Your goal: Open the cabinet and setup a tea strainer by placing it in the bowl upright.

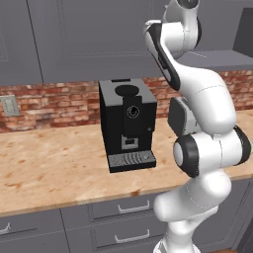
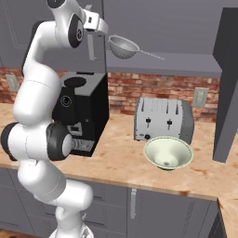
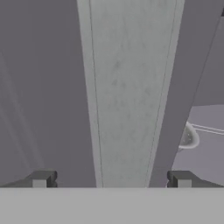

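A pale wooden bench runs along a red brick wall, carrying a black coffee machine, a silver toaster and the bowl just in front of it. Above, the cabinet has its right door open; the tea strainer lies on its shelf. The hand is wide open, holding nothing, straddling a silver bar handle.
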You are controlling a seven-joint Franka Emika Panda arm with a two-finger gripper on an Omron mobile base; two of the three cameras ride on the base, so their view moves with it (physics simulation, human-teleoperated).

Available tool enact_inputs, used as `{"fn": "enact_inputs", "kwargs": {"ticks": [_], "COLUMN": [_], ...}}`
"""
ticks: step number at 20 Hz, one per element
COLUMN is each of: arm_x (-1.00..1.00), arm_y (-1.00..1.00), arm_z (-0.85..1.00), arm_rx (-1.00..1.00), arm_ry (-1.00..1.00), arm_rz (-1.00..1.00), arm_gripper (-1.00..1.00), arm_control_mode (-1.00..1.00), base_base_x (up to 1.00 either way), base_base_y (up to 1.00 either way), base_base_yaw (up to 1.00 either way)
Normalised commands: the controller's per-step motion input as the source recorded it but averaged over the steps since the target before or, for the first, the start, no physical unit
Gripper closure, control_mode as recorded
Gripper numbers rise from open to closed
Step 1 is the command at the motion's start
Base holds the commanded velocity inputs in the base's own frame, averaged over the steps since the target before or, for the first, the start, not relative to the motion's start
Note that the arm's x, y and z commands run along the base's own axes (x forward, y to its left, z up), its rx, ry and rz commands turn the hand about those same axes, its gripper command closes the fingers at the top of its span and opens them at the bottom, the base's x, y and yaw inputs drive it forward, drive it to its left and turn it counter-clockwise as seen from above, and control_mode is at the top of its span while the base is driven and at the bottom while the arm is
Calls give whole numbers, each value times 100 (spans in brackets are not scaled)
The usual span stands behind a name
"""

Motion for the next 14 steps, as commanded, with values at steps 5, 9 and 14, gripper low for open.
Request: {"fn": "enact_inputs", "kwargs": {"ticks": [5,9,14], "arm_x": [8,11,11], "arm_y": [0,0,0], "arm_z": [0,0,0], "arm_rx": [1,1,0], "arm_ry": [-3,-2,0], "arm_rz": [0,0,0], "arm_gripper": [100,100,100], "arm_control_mode": [-100,-100,-100], "base_base_x": [0,0,0], "base_base_y": [0,0,0], "base_base_yaw": [0,0,0]}}
